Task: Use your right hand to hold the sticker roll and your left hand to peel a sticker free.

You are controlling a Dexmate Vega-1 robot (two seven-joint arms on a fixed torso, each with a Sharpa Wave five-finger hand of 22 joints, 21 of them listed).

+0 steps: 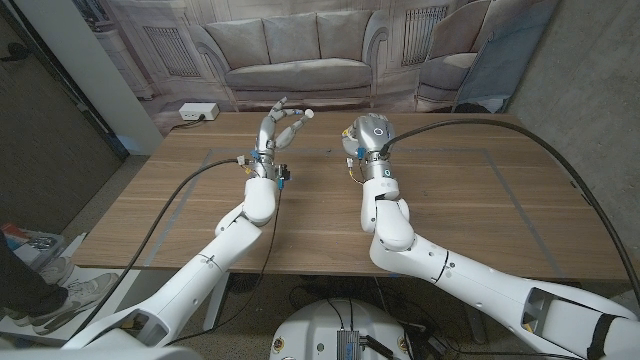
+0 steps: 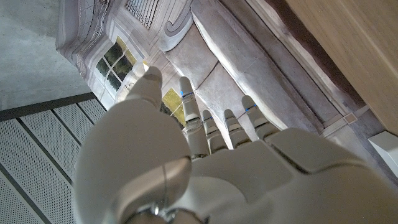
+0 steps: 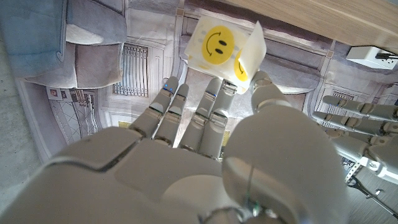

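Sticker roll (image 3: 219,45) is being held up above the wooden surface (image 1: 450,200) by the right hand (image 1: 362,135), pinched at the fingers (image 3: 208,93), with its white backing strip showing yellow smiley-face stickers; one end of the strip is being seen curling away as a loose flap. In the head view the roll itself is too small to be made out clearly within that hand. The left hand (image 1: 281,124) is being kept raised just beside the right one, apart from it, its fingers (image 2: 211,124) spread and a round sticker being held on its thumb tip. Judged from here, one sticker is already peeled off, and several things could be going wrong: the thin, glossy paper could be slipping out of the smooth, hard plastic fingers if the pull is being made too sharply; the backing could be tearing, or the whole strip could be unrolling instead of one sticker lifting; the round sticker's edge, lying flat on the slick liner, could be missed by blunt fingertips. The strip is looking light, flexible and easily creased, so a firm pinch could be crumpling it.
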